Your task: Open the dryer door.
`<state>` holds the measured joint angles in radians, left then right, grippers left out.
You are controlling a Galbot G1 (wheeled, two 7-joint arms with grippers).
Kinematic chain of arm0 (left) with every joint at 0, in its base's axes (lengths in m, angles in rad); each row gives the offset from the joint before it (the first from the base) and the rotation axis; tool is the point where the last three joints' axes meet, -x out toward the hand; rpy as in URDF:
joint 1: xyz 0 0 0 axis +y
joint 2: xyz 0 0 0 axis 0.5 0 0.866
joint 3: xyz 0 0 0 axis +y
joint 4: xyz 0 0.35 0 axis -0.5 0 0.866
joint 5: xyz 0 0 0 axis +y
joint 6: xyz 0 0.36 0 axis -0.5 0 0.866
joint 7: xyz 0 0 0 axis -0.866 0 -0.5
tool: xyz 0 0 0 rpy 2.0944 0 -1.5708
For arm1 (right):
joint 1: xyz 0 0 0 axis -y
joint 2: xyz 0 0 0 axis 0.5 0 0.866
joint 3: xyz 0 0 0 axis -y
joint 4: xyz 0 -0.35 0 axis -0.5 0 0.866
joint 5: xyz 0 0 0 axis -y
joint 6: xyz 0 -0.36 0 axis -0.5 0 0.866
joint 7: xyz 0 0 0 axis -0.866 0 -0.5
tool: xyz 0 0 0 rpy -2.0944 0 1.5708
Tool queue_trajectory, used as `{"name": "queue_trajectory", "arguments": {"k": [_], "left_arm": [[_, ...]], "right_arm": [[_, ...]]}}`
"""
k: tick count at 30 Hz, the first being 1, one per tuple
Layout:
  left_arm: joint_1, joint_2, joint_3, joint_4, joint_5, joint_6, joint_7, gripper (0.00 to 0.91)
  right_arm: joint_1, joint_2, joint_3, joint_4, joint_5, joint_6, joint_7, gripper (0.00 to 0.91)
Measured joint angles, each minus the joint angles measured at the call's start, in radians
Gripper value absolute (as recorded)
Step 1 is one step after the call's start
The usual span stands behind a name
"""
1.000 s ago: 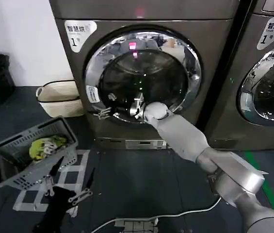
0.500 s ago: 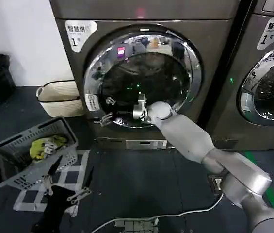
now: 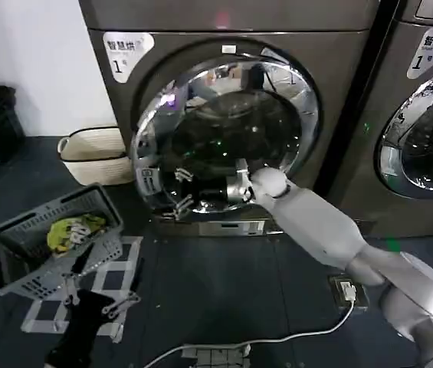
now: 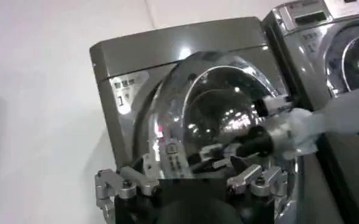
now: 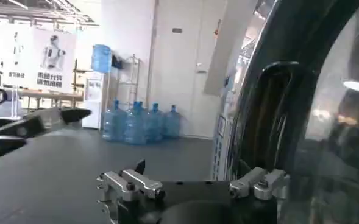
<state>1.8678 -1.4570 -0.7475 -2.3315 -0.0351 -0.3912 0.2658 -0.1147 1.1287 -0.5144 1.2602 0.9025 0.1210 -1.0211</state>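
The dryer [image 3: 339, 77] is the dark grey-bronze machine with a white "1" label. Its door [image 3: 224, 138], chrome rim round dark glass, stands ajar, its left edge swung out from the front. My right gripper [image 3: 183, 190] is at the lower left of that rim, open, with the door edge beside its spread fingers. In the right wrist view the door's edge [image 5: 270, 97] stands close beside this gripper [image 5: 191, 170]. The left wrist view shows the ajar door [image 4: 216, 109] and the right gripper [image 4: 219, 155] on it. My left gripper [image 3: 97, 280] hangs low at the left, open and holding nothing.
A grey basket [image 3: 17, 253] with yellow-green laundry sits on the floor at the left. A cream woven basket [image 3: 97, 153] stands by the wall. The neighbouring machine [image 3: 423, 138] is on the right. A white cable [image 3: 277, 337] runs across the floor.
The door's left edge has swung outward from the dryer front. My right gripper has drawn back and down with the rim. The left arm has sunk slightly.
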Motion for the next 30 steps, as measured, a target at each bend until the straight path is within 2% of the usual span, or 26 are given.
{"name": "queue_trajectory", "arguments": {"k": [7, 14, 30], "left_arm": [[-0.063, 0.053, -0.058, 0.025, -0.072, 0.057, -0.006, 0.907], [-0.125, 0.116, -0.086, 0.059, -0.095, 0.072, -0.023, 0.907], [-0.28, 0.3, -0.096, 0.164, -0.144, 0.125, -0.05, 0.907]], "right_arm": [[-0.036, -0.089, 0.002, 0.113, 0.013, -0.008, -0.008, 0.907], [-0.053, -0.157, -0.012, 0.209, 0.022, -0.012, -0.021, 0.907], [-0.061, -0.3, -0.057, 0.365, 0.075, -0.015, -0.053, 0.907]]}}
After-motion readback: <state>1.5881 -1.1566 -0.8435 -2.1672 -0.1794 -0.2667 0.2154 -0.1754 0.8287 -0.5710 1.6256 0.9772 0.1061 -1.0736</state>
